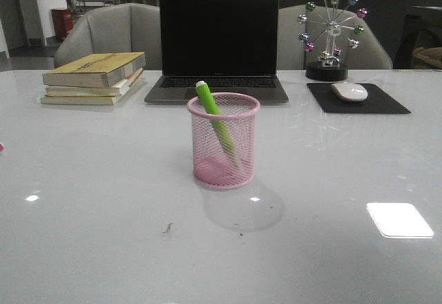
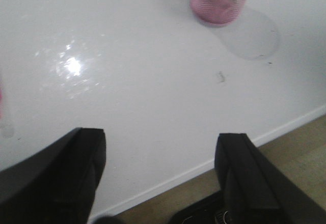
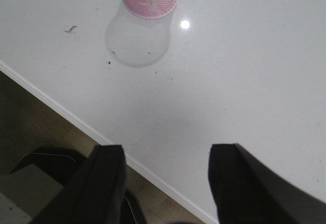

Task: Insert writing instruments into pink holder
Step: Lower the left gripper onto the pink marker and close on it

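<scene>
The pink holder [image 1: 223,141] stands upright in the middle of the white table. The lime green pen [image 1: 215,119] leans inside it, whitish end up above the rim. A magenta sliver [image 1: 1,146] shows at the table's far left edge; too little is visible to tell whether it is the pink pen. Neither gripper appears in the front view. My left gripper [image 2: 160,142] is open over the table's near edge, well short of the holder [image 2: 216,5]. Nothing is between the open fingers of my right gripper [image 3: 165,155], which is also far from the holder [image 3: 147,0].
Behind the holder sit an open laptop [image 1: 217,45], a stack of books [image 1: 93,77] at back left, and a mouse [image 1: 349,91] on a black pad with a ferris-wheel ornament [image 1: 330,38] at back right. The near table edge [image 3: 66,113] runs under both grippers.
</scene>
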`<state>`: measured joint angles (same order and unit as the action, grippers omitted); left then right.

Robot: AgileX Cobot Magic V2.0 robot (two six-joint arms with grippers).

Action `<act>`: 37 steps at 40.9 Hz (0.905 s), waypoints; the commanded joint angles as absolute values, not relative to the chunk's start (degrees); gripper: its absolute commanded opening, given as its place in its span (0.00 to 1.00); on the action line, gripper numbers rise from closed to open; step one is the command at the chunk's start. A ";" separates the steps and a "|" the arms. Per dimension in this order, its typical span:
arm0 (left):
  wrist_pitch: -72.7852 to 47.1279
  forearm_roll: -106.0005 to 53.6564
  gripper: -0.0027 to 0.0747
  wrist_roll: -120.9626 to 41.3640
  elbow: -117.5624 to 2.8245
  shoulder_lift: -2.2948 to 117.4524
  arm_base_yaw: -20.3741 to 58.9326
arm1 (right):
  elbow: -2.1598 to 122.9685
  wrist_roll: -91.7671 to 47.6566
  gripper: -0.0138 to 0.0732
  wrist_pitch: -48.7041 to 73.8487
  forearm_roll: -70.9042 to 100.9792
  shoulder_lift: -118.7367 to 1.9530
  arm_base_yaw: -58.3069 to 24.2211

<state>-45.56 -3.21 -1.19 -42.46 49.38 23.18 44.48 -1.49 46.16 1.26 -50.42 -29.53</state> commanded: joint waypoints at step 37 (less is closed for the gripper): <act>-43.72 -2.00 0.69 -2.97 -76.46 103.10 -3.91 | 45.95 -1.40 0.71 43.42 0.83 -49.61 -29.12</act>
